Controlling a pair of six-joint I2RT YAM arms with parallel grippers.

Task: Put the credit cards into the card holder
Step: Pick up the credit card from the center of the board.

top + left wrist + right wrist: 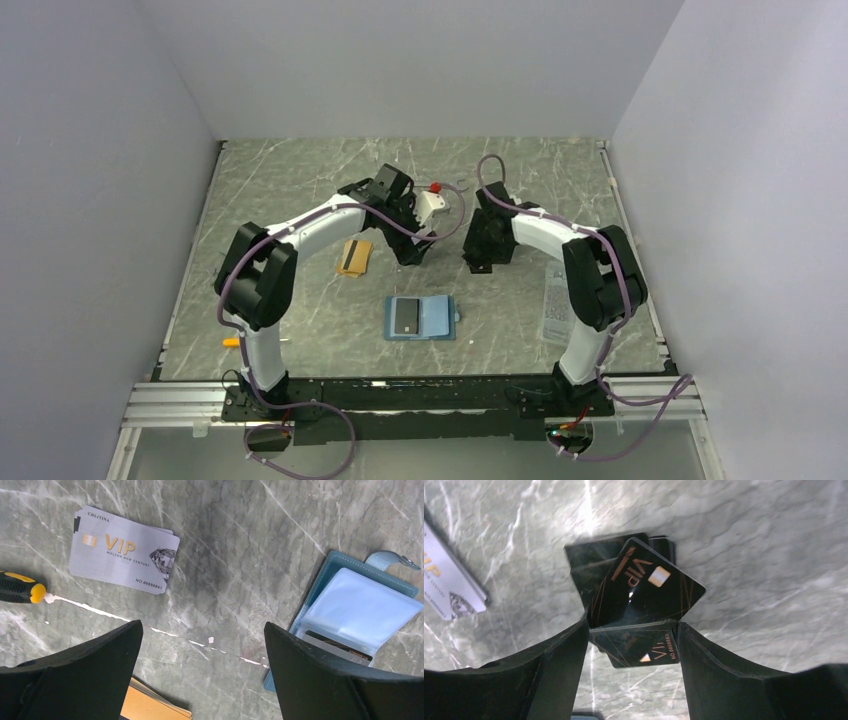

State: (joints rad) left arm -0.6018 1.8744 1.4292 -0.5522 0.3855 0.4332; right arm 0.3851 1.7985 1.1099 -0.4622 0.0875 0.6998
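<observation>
Top black card (646, 587) tilts up off its pile (589, 560) mid-table, between the part-open fingers of my right gripper (631, 627), so I should close on it and carry it level toward the open card holder (421, 318) nearby, left gripper (202, 626) spread wide.

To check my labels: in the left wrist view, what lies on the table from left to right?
Black-and-yellow tool handle, silver VIP card, open card holder.

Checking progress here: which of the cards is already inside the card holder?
The dark card sitting in the open card holder; the orange cards, silver cards and black cards are outside it.
</observation>
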